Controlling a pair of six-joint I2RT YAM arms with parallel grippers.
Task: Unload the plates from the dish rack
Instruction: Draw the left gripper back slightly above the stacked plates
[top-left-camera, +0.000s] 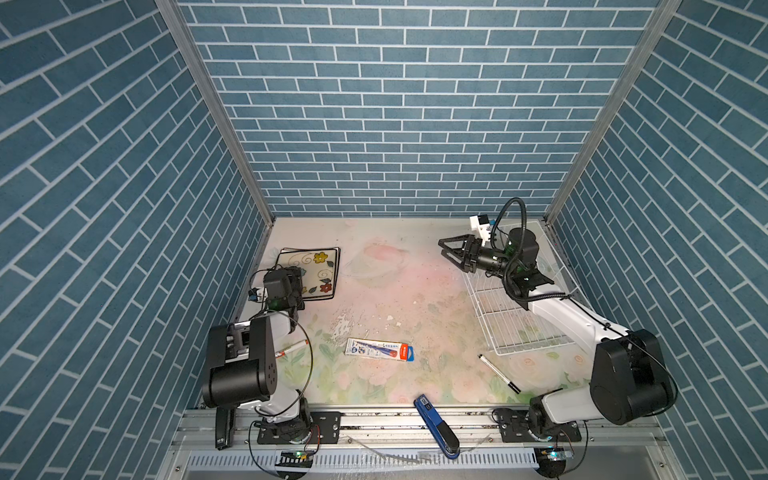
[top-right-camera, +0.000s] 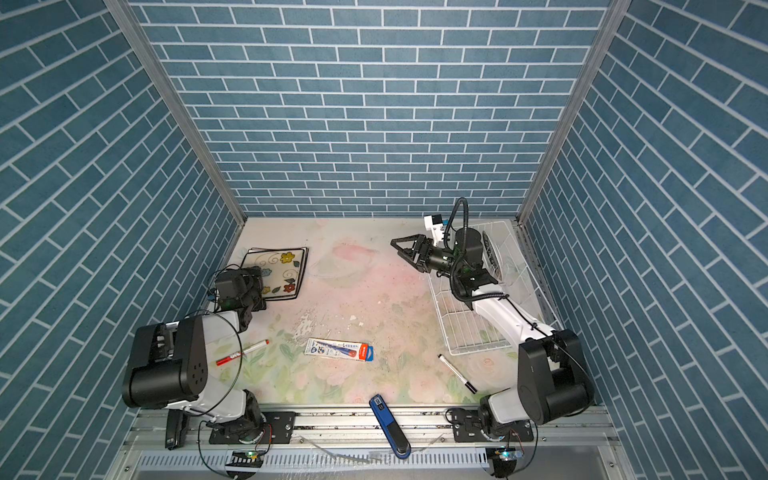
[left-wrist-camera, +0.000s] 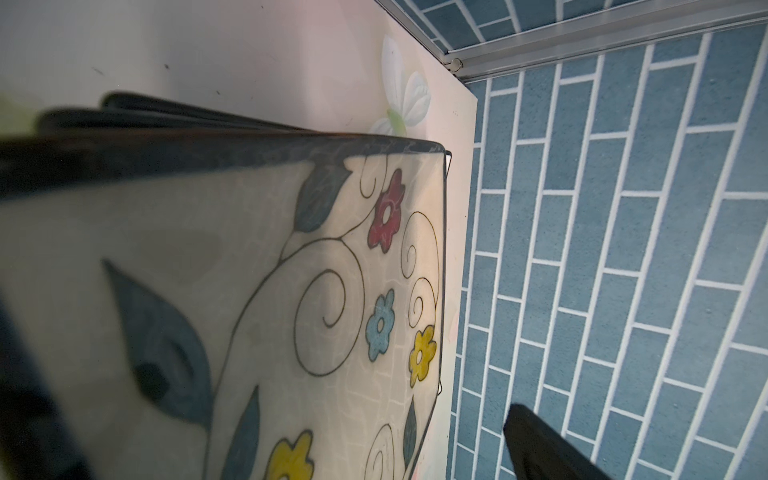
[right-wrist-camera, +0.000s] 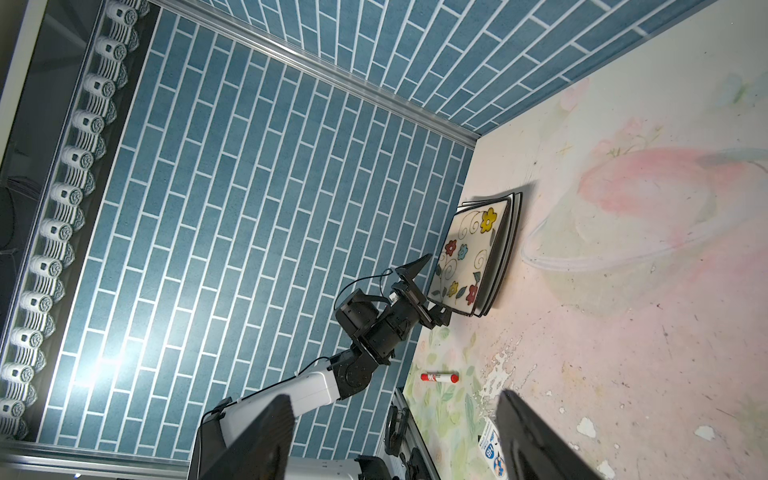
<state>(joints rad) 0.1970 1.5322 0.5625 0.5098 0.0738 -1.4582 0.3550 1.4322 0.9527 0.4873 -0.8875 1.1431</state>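
On my feed the walls (top-left-camera: 395, 104) are blue brick with thin white lines. The tabletop (top-left-camera: 399, 291) has a washed-out print of pink roses and pale green leaves, with white flakes near its middle. Far left, the painted plate (top-left-camera: 318, 268) is cream with a thin black rim, black swirls, teal leaves and yellow, red and light blue flowers. I see these best in the left wrist view (left-wrist-camera: 291, 291). The plates under it (right-wrist-camera: 516, 232) show only black rims. On the right, the dish rack (top-left-camera: 511, 328) is white wire. One marker (top-right-camera: 242, 352) is red and white, and the other marker (top-left-camera: 498, 373) is white with black ends. The flat packet (top-left-camera: 380, 349) is white and blue with an orange end. Both arms (top-left-camera: 557, 311) are white with black joints.
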